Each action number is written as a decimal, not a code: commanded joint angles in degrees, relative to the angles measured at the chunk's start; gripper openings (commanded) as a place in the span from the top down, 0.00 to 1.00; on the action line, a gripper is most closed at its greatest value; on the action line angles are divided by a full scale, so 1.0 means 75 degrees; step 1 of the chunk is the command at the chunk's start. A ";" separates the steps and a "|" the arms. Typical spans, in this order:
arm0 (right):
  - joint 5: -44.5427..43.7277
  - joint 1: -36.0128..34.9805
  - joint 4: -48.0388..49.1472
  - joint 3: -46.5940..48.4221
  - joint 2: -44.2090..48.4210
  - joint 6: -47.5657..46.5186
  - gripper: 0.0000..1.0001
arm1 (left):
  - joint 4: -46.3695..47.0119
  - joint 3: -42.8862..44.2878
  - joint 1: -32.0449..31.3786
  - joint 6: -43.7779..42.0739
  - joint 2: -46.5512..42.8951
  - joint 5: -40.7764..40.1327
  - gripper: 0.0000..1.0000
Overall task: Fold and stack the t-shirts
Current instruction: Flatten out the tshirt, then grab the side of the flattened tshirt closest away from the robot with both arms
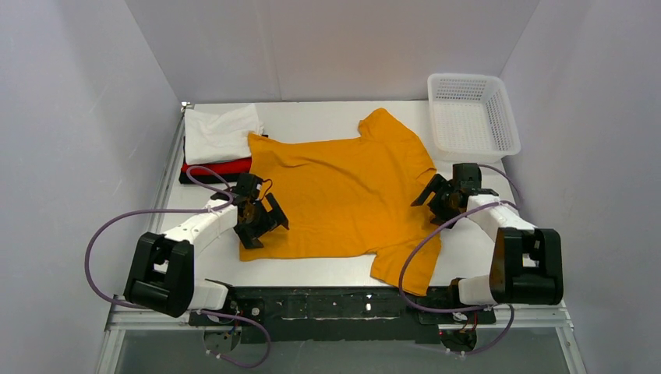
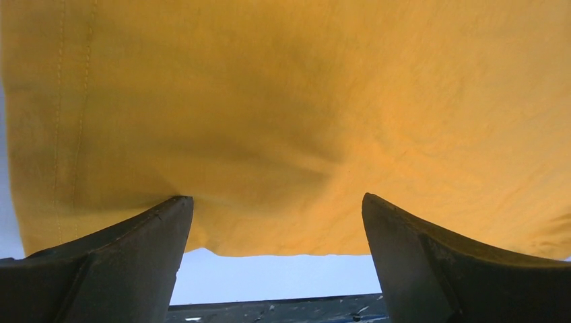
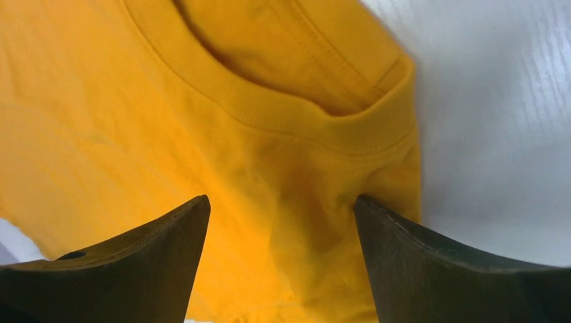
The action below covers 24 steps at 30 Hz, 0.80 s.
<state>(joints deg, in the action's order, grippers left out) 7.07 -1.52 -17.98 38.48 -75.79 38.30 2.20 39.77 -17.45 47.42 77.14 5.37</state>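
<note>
The mustard-orange t-shirt [image 1: 343, 195] lies spread flat in the middle of the table, neck to the right. My left gripper [image 1: 261, 220] is open, its fingertips pressed down on the shirt's hem edge [image 2: 283, 134] at the left. My right gripper [image 1: 436, 199] is open over the shirt's collar [image 3: 316, 124] at the right, fingertips on the cloth. A stack of folded white [image 1: 220, 131], red [image 1: 222, 166] and black t-shirts sits at the far left corner.
A white plastic lattice basket [image 1: 471, 117] stands at the far right corner. White table [image 1: 312, 269] shows in front of the shirt, with the dark front rail [image 2: 283, 309] below it. Grey walls enclose the table on three sides.
</note>
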 commanded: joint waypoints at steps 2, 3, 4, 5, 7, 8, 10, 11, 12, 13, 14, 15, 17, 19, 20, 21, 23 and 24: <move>0.0633 0.0741 0.0106 0.0235 -0.0781 -0.0168 0.13 | -0.0004 -0.0477 0.0464 0.0035 0.0455 -0.0057 0.02; 0.0495 0.0824 -0.0030 0.0163 -0.0736 -0.0110 0.13 | -0.0036 -0.0519 0.0543 0.0059 0.0492 -0.0047 0.02; 0.0359 0.0894 -0.0089 0.0058 -0.0641 -0.0073 0.13 | -0.0072 -0.0566 0.0595 0.0074 0.0507 -0.0053 0.02; 0.0210 0.0983 -0.0158 -0.0010 -0.0505 -0.0040 0.13 | -0.0129 -0.0600 0.0628 0.0076 0.0515 -0.0104 0.02; -0.0144 0.1113 -0.0364 -0.0061 -0.0239 -0.0049 0.12 | -0.0230 -0.0624 0.0634 0.0096 0.0528 -0.0185 0.02; -0.0346 0.1178 -0.0507 -0.0032 -0.0117 -0.0079 0.12 | -0.0247 -0.0632 0.0634 0.0143 0.0535 -0.0182 0.02; -0.0478 0.1223 -0.0686 0.0039 0.0116 -0.0262 0.11 | -0.0640 -0.0654 0.0628 0.0284 0.0480 -0.0056 0.02; -0.0404 0.1222 -0.0725 0.0048 0.0243 -0.0347 0.11 | -0.0730 -0.0686 0.0629 0.0374 0.0388 0.0022 0.02; -0.0257 0.1222 -0.0731 0.0058 0.0373 -0.0491 0.11 | -0.0810 -0.0706 0.0628 0.0405 0.0258 0.0089 0.02; -0.0125 0.1222 -0.0755 0.0085 0.0520 -0.0634 0.11 | -0.0859 -0.0690 0.0629 0.0370 0.0083 0.0142 0.02; -0.0041 0.1224 -0.0821 0.0167 0.0733 -0.0739 0.11 | -0.0982 -0.0624 0.0634 0.0359 -0.0155 0.0168 0.02; 0.0040 0.1225 -0.0885 0.0254 0.0900 -0.0797 0.10 | -0.1182 -0.0522 0.0632 0.0341 -0.0424 0.0030 0.02; 0.0129 0.1224 -0.1045 0.0461 0.1328 -0.0876 0.10 | -0.1806 -0.0201 0.0622 0.0339 -0.0981 -0.0320 0.02; 0.0063 0.1224 -0.1214 0.0664 0.1801 -0.0930 0.08 | -0.2658 0.0109 0.0614 0.0468 -0.1493 -0.0957 0.02; -0.0006 0.1224 -0.1337 0.0740 0.2023 -0.0982 0.07 | -0.3152 0.0218 0.0607 0.0632 -0.1729 -0.1337 0.02; -0.0090 0.1222 -0.1458 0.0802 0.2248 -0.1022 0.07 | -0.3562 0.0283 0.0605 0.0765 -0.1943 -0.1655 0.02; -0.0218 0.1224 -0.1643 0.0855 0.2644 -0.1108 0.06 | -0.4082 0.0240 0.0637 0.0910 -0.2348 -0.2176 0.02; -0.0237 0.1222 -0.1704 0.0847 0.2828 -0.1165 0.06 | -0.4325 0.0155 0.0645 0.1053 -0.2549 -0.2405 0.02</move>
<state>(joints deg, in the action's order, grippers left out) 6.74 7.53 -27.42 41.91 -59.75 32.36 -12.05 40.51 -12.95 52.01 63.02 -1.72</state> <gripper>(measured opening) 0.937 0.981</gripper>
